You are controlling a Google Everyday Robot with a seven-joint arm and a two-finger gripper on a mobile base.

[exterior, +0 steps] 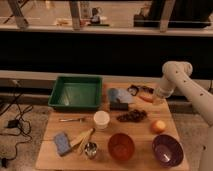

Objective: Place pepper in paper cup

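Camera view: the gripper [151, 96] hovers well above the back-right of the table [142, 132], jaws pressed together right at the pepper [146, 99].

Whether the pepper is truly pinched or only touched I cannot tell. It is thin, so a shallow hold could let it slip on the way and roll to the back edge just behind. The straight way to the cup [101, 120] passes close by a black block [119, 105] and a dark heap [131, 116], so a low carry may clip them. The cup stands free and looks light: a knock on its rim could tip it, and a drop off centre could leave the pepper lying across it. Going high is clear. The tray [76, 92] lies behind the cup to the left, and the orange [159, 126] and bowls [121, 146] lie well apart in front.
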